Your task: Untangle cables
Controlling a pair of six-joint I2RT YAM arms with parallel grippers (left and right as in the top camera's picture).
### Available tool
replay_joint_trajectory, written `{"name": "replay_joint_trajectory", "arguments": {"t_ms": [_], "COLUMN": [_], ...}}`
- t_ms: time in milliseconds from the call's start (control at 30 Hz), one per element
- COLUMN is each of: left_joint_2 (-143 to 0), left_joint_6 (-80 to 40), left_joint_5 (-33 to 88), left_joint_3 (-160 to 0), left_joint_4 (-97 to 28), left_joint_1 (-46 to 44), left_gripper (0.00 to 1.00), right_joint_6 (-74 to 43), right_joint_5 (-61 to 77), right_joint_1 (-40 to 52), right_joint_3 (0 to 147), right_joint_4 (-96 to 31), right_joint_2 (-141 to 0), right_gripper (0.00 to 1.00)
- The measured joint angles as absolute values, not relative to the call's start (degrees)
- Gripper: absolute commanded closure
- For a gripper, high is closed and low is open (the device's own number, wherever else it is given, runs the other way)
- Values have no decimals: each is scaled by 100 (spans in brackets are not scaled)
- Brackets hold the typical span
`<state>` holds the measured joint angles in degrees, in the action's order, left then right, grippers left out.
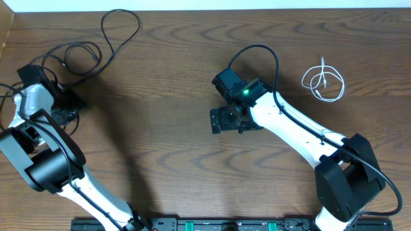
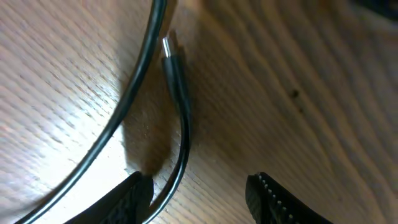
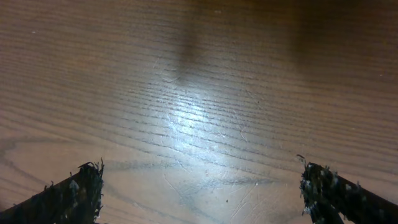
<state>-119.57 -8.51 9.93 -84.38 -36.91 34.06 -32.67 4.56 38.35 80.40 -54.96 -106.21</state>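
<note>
**White cable clear, black pair not yet parted**

Overhead. The white cable (image 1: 324,82) lies by itself in small loose loops on the right side of the table (image 1: 173,160), well apart from everything else. That one reads as sorted. The black cables (image 1: 96,51) are both in the far left corner. One makes a wide open loop near the back edge, and its tail runs down into a cluster of smaller loops that cross each other close to the left gripper (image 1: 64,110). Cannot count the crossings from here, nor tell which strand belongs to which cable. The right gripper (image 1: 221,120) sits mid-table over bare wood, near no cable.

Left wrist. Left gripper about half open, holding nothing. Two black strands lie on the wood ahead of it. One ends in a small plug (image 2: 169,46) with a metal tip. Its cord curves back toward the camera and passes between the jaws, just inside the finger (image 2: 127,198) on the picture's left. The other strand runs beside it on a long slant and leaves the frame at top and bottom. The two lie close near the plug; cannot tell whether they touch or cross there. Picture somewhat blurred.

Right wrist. Right gripper spread wide, empty. Only wood grain and glare between the fingers, no cable in sight.

Judgement. Roughly a third done. The white one is out; the black pair is left to pull apart and lay out separately. The free plug end within the left gripper's reach looks like the sensible place to start.
</note>
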Motion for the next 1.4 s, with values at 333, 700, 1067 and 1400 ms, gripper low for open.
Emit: {"name": "replay_joint_trajectory", "arguments": {"t_ms": [333, 700, 1067, 1400], "left_joint_2": [-11642, -12046, -12068, -12077], "left_joint_6": [-714, -425, -274, -685], "left_joint_5": [-104, 272, 283, 246], "left_joint_3": [-8530, -8477, -8283, -8274], "left_joint_4": [-3402, -3321, -3227, -3063], "left_joint_1": [3428, 3439, 3439, 3441], "left_gripper": [37, 29, 51, 92], "right_joint_6": [-3267, -3269, -3267, -3267], "right_joint_5": [469, 469, 471, 471], "right_joint_1": [3918, 3918, 3918, 3918], "right_joint_3": [8040, 8040, 8040, 8040], "right_joint_4": [-5500, -5483, -5498, -5505], "right_joint_2": [-10621, -10621, -10621, -10621], "right_gripper": [1, 1, 1, 1]}}
